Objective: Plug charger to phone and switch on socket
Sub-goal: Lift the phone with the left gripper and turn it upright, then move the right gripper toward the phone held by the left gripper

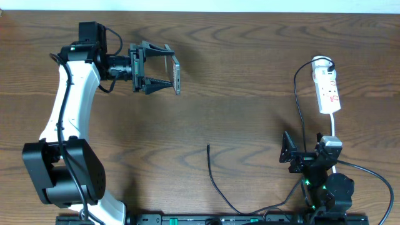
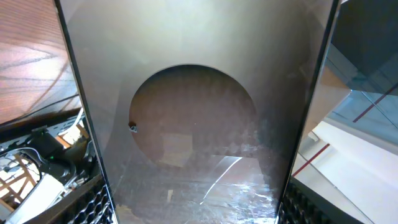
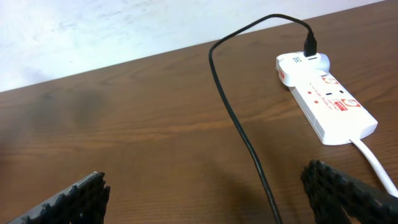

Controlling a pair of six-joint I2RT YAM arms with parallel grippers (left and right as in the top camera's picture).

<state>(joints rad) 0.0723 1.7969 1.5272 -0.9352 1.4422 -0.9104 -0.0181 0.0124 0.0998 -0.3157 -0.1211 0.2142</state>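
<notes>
Looking across the bench [image 1: 250, 62], I see the left tool [image 1: 167, 69] clamped on the phone [image 1: 177, 74] at the far left. It holds the slab on edge, one finger against each long side. Through the left wrist camera the phone's dark face with its brown round patch fills nearly the whole view, and the fingers [image 2: 93, 202] show at the bottom corners.

The right tool [image 1: 289, 152] sits low near the front right, its fingers [image 3: 87, 193] spread wide with nothing between them.

The socket [image 1: 329, 87] lies flat at the far right, with its white cord running back toward the right arm. The charger [image 3: 247, 144] is plugged in at the socket's rounded end. Its black cable trails down the bench and its free plug tip [image 1: 208, 148] lies near the middle front, well apart from the phone.
</notes>
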